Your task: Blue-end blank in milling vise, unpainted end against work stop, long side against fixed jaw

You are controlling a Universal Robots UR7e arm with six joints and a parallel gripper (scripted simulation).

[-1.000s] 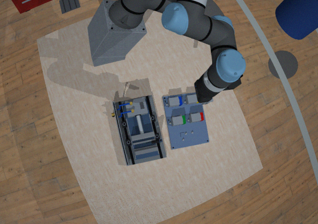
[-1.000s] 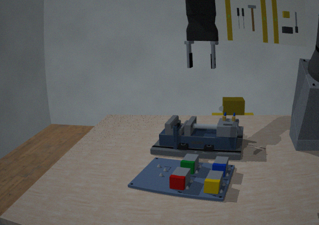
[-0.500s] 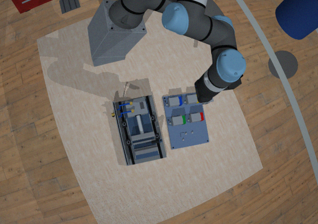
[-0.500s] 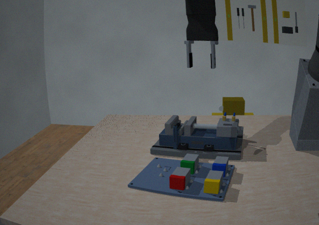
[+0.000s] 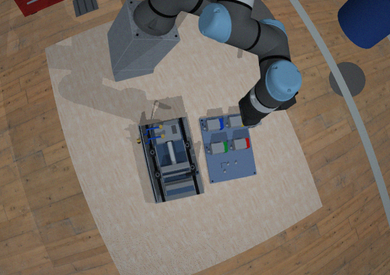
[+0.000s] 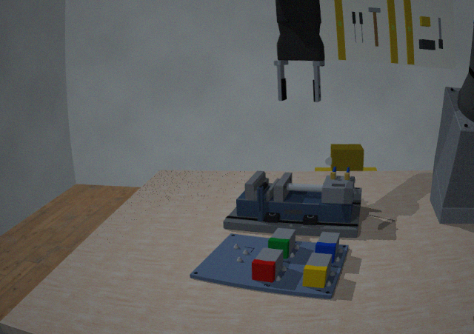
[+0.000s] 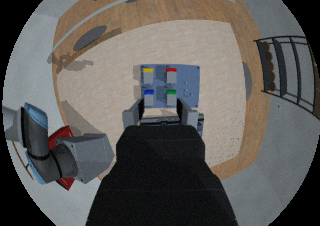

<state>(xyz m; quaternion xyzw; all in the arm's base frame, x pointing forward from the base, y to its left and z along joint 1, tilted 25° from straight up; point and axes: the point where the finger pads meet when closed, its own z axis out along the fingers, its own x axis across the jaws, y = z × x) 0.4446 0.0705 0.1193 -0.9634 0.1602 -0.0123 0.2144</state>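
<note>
Spread claw high above the blue plate

The black, grey-fingered claw (image 6: 299, 100) (image 7: 160, 105) is spread with nothing between its fingers, probably to leave room for a straddling grip. Below it, the grey block with the blue end (image 5: 214, 125) (image 6: 327, 246) (image 7: 149, 97) sits on the flat blue metal plate (image 5: 233, 172) (image 6: 218, 261) (image 7: 192, 102), at a plate corner; small pale pegs beside the blocks on the plate presumably locate them. Just beside the plate stands the grey-and-blue steel vise (image 5: 160, 158) (image 6: 295, 209). Marks on the plate are too small to read surely.
</note>
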